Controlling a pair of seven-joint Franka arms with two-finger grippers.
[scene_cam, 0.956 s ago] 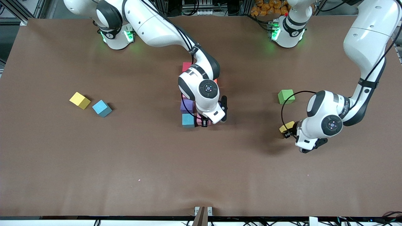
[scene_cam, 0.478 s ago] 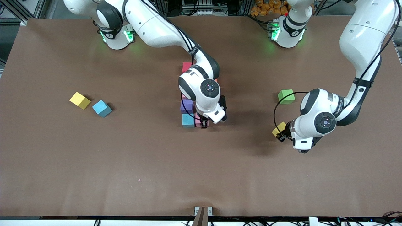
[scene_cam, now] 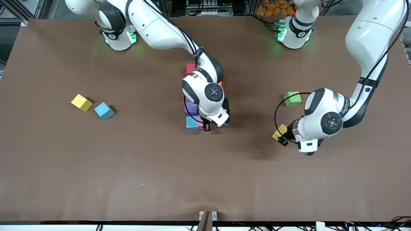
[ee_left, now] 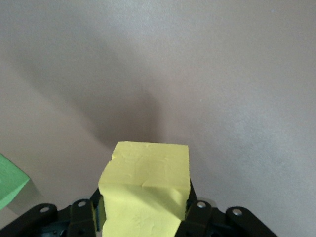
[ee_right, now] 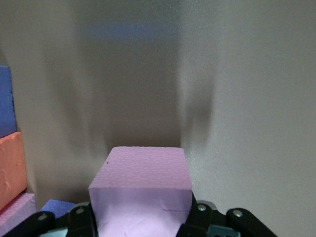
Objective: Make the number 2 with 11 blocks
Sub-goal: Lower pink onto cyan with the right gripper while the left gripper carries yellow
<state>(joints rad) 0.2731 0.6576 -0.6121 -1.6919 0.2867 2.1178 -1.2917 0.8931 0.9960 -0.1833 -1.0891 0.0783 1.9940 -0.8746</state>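
Note:
My right gripper [scene_cam: 207, 126] is shut on a pink block [ee_right: 143, 185] and holds it low, beside the light blue block [scene_cam: 192, 123] at the near end of the block cluster. The cluster also shows a purple block [scene_cam: 191, 109], a red block [scene_cam: 191, 67] and an orange sliver [scene_cam: 220, 83]; my right arm hides the others. In the right wrist view, purple [ee_right: 5, 98], orange [ee_right: 10, 165] and pink [ee_right: 15, 210] blocks lie beside the held one. My left gripper [scene_cam: 283, 138] is shut on a yellow block [scene_cam: 278, 132], also seen in the left wrist view [ee_left: 145, 182], above bare table.
A green cube [scene_cam: 292, 98] sits on the table close to the left gripper and shows in the left wrist view [ee_left: 10, 182]. A second yellow cube [scene_cam: 81, 102] and a blue cube [scene_cam: 104, 111] lie toward the right arm's end of the brown table [scene_cam: 128, 166].
My left gripper has carried the yellow block toward the table's middle. My right gripper has shifted the pink block slightly closer to the light blue block.

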